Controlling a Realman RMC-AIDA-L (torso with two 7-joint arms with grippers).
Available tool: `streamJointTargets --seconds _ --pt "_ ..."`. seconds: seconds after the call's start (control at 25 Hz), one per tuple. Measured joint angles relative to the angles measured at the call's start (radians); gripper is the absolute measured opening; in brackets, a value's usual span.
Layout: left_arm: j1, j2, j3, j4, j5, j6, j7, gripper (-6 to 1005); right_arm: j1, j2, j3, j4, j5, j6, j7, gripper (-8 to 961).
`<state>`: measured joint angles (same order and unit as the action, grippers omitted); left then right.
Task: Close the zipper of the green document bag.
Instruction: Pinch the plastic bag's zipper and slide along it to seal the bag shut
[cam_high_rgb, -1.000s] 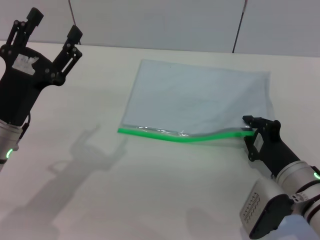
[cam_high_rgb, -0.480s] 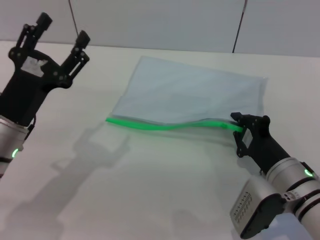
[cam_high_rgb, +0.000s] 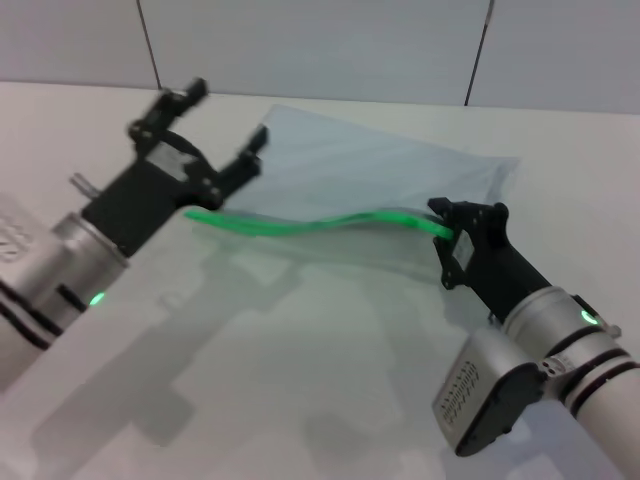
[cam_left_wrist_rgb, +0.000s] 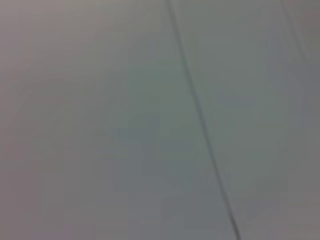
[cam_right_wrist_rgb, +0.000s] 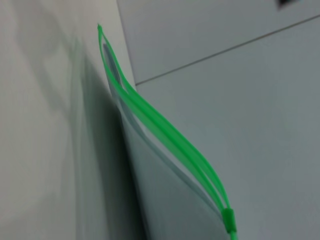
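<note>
Head view, green document bag (cam_high_rgb: 370, 175) lifted, zipper (cam_high_rgb: 300, 224) seemingly gaping, right hand (cam_high_rgb: 452, 222) pinching it, left hand (cam_high_rgb: 212, 130) spread.

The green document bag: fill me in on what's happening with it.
The right claw pinches one end of the zipper, lifting that green edge of the green document bag off the white table. The left claw, fingers open, is nearing the zipper's other end without gripping it. The right wrist view shows the two green strips parted, so the zipper isn't closed.
</note>
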<state>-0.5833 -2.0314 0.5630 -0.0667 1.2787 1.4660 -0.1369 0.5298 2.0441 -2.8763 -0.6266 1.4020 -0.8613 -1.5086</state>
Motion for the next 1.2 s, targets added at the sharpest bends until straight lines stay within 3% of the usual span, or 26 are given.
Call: streamJointTargets --seconds 0.36,0.56,0.92,1.2 --pt "-0.051 -0.009 0.025 -0.013 0.2 -0.115 0.22 827 0.026 0.0 0.0 -0.022 -0.063 0.007 0.007 47" --pt "-0.061 -0.011 0.064 -0.021 0.205 -0.125 0.312 827 0.027 0.0 0.0 -0.029 -0.08 0.008 0.008 48" --pt "-0.08 -0.013 0.06 -0.068 0.201 -0.129 0.578 826 0.027 0.002 0.0 -0.039 -0.125 0.008 0.019 49" --pt "-0.084 -0.013 0.055 -0.076 0.197 -0.128 0.679 826 0.027 0.002 0.0 -0.048 -0.152 0.008 0.021 50"
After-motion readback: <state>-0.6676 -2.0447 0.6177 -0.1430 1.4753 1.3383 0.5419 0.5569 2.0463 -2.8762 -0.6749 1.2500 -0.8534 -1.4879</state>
